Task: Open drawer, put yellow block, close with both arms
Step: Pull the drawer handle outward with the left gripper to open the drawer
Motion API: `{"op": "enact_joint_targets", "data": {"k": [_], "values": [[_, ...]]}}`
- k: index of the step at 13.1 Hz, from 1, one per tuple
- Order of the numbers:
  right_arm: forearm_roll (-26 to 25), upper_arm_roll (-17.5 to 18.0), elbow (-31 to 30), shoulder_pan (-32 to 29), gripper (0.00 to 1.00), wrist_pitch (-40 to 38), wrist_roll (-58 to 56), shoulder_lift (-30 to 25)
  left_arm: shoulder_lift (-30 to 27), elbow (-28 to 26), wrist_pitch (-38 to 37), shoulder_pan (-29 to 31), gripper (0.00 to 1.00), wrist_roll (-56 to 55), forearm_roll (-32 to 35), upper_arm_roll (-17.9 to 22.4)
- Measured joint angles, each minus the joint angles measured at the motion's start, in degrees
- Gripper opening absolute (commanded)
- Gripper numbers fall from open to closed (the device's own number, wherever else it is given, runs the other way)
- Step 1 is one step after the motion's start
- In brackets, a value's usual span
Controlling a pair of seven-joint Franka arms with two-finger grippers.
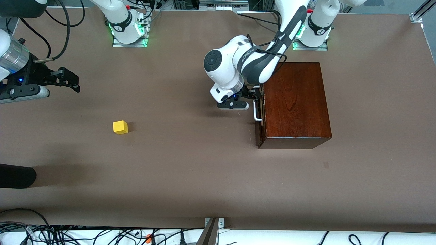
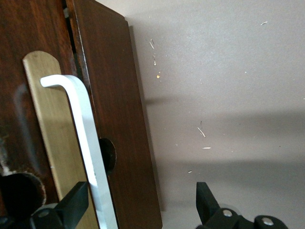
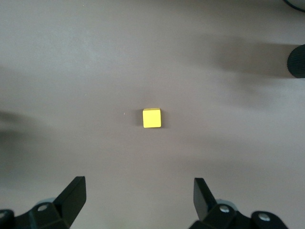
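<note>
White handle (image 2: 81, 143) between spread left gripper (image 2: 138, 205) fingers, drawer (image 1: 259, 112) barely ajar: close squarely, pull straight. Right gripper (image 3: 138, 202) open, high over block (image 1: 120, 127), well apart from box (image 1: 294, 102).

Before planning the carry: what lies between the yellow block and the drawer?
Only bare table lies between the block and the drawer, as the front view shows. The left gripper is at the handle.

1. Left gripper (image 1: 258, 98): in front view mostly hidden under its own wrist at the white handle (image 1: 257, 112)
2. Wooden box (image 2: 28, 28): cut off by left wrist view's edges; drawer interior unseen
3. Right arm (image 1: 13, 64): cropped at frame edge
</note>
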Motion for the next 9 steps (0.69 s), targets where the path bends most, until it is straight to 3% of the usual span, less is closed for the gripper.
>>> {"op": "enact_joint_targets", "data": {"k": [9], "values": [[0.0,0.2,0.0,2.1,1.0,0.0,0.0,0.0,0.6,0.0,3.7,-1.7,1.0,-5.5,0.1,0.7]]}}
